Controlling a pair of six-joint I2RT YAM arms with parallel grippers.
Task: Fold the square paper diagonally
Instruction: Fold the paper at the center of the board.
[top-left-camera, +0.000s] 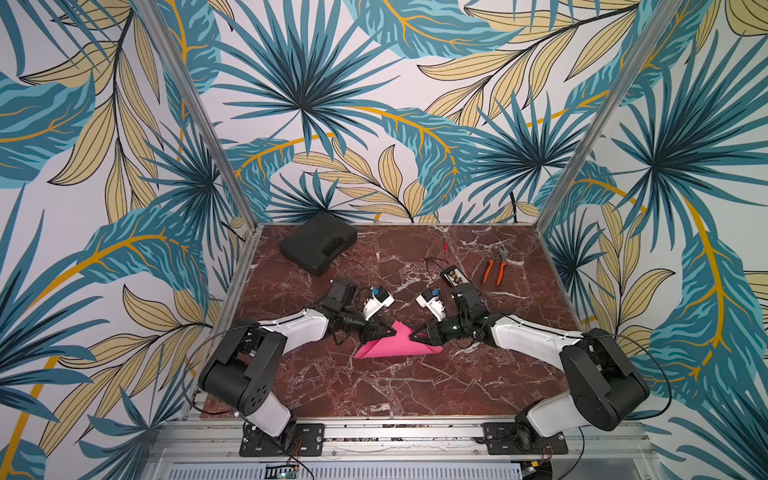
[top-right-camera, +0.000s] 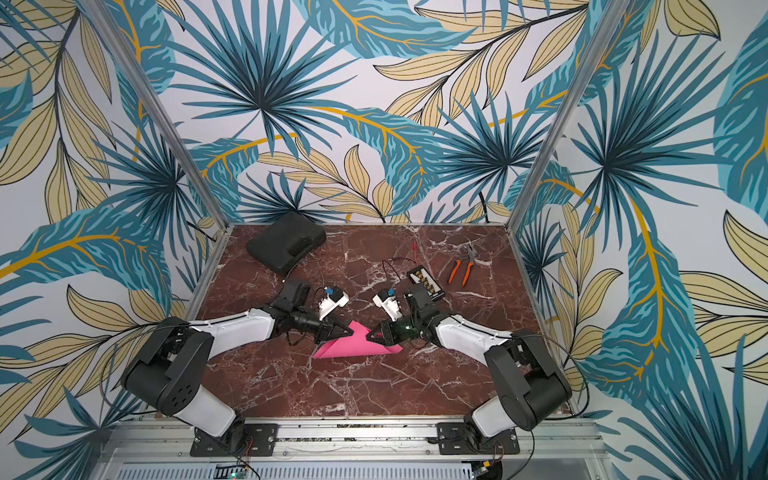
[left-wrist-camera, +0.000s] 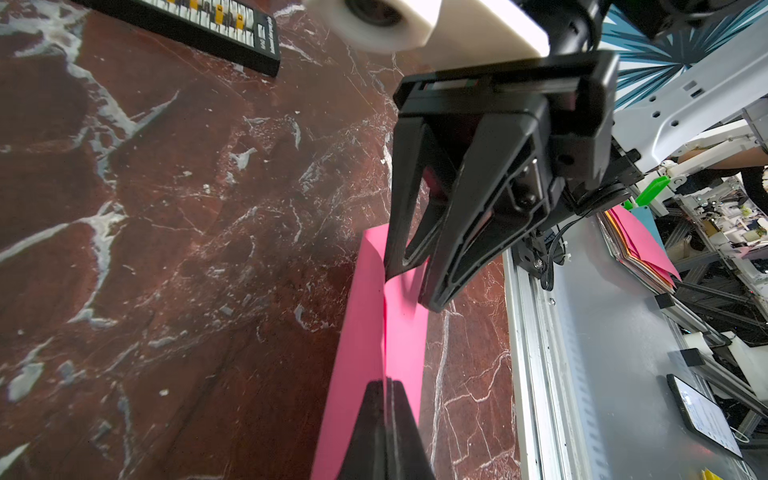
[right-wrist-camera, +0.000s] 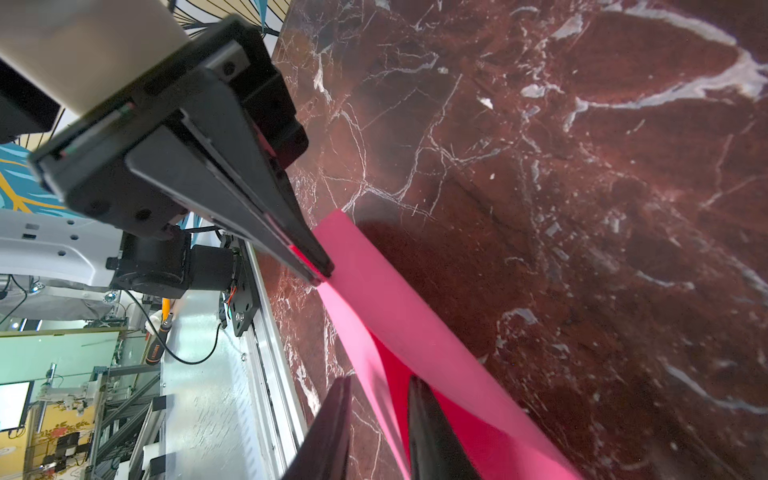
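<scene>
Marble tabletop held the square paper just below mid-frame in both top views. The sheet was partly doubled over. Its long edge lay flat along the lower side, and a flap rose to a peak toward the upper side.

The left gripper reached in from the left of the frame and the right gripper from the right. Both tips sat at the raised flap, near each other, with the peak between them.

The left gripper was clamped on the paper's edge. The right wrist view showed a thin pink strip pinched at the very tip of the left gripper's closed jaws. In the left wrist view the sheet's edge ran straight into the seam between that gripper's fingers.

The right gripper stood narrowly parted, with one of its fingers on each side of the lifted flap. Pink showed in the gap and no pinch was visible. From both tips the paper sloped down to the tabletop.

Well apart from the sheet, toward the upper part of the frame, lay a black case at upper left and orange-handled pliers at upper right.
</scene>
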